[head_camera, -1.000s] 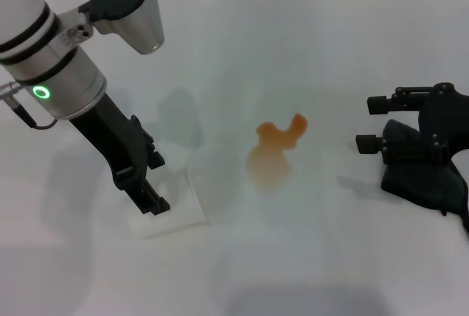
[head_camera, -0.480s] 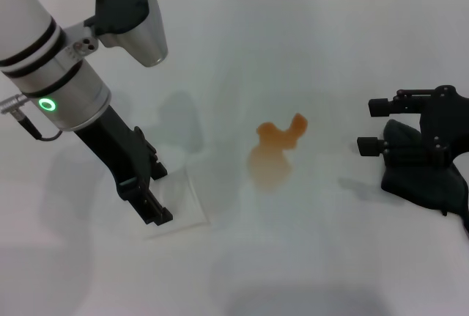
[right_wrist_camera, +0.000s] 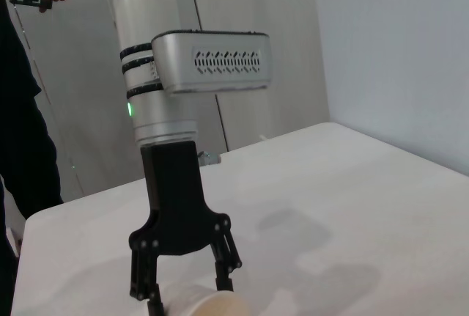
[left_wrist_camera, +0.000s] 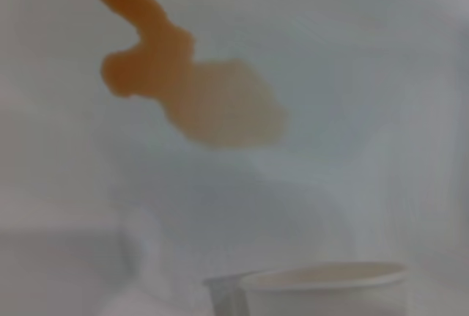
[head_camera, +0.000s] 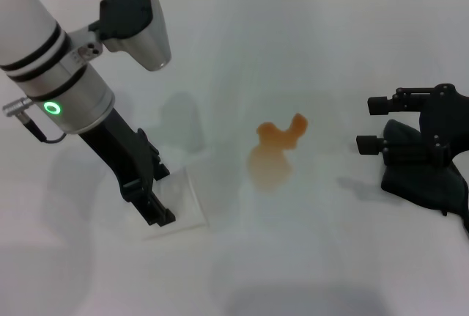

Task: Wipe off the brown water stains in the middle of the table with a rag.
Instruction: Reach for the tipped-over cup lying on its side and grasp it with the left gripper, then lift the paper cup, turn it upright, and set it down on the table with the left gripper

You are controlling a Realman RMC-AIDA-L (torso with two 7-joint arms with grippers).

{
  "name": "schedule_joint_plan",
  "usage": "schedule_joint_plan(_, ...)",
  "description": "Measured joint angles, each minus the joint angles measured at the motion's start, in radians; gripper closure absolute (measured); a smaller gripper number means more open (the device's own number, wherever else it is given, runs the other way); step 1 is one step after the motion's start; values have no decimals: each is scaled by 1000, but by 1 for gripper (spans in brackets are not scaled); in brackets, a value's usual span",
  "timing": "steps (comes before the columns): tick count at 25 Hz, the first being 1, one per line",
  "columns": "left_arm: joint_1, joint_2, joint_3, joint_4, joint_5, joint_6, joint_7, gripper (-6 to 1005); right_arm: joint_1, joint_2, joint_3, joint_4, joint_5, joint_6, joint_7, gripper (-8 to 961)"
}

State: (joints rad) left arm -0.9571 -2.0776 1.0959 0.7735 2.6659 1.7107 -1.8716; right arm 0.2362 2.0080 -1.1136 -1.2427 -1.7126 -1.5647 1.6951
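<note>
The left gripper (head_camera: pixel 155 212) hangs from an arm slanting steeply down towards the table (head_camera: pixel 308 45), well to the left of the brown water stains (head_camera: pixel 275 151). The right wrist view shows its fingers (right_wrist_camera: pixel 143 276) spread apart and straddling a white paper cup (right_wrist_camera: pixel 209 306). Whether they press on the cup cannot be made out. From the head view the cup is only a pale shape under the fingertips, hard to read. The left wrist view catches just the cup's rim, cut off by the picture's edge, with the stains lying beyond it.

The right gripper (head_camera: pixel 368 122) is raised well above the table, well to the right of the stains, its arm coming in from the picture's edge. Its two fingers point towards the stains, set wide apart with nothing between them. The rag (head_camera: pixel 425 180) lies on the table under and behind this gripper, on the side away from the stains. It is partly covered by the gripper's body and cut off at the picture's edge. It does not touch the stains.

There are two grippers, one rag and one cup. There is one stain patch with a paler oval lobe and a darker forked lobe.
</note>
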Motion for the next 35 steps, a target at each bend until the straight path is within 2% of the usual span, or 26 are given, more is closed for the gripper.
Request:
schedule_joint_plan(30,-9,-1,40,-24,-34,-34,6,142,-2,0,2,0,2,-12,-3,262)
schedule_joint_plan(35,-10,-1,41,-23,-34,-34,3,252,-2,0,1,0,2,-13,-2,262)
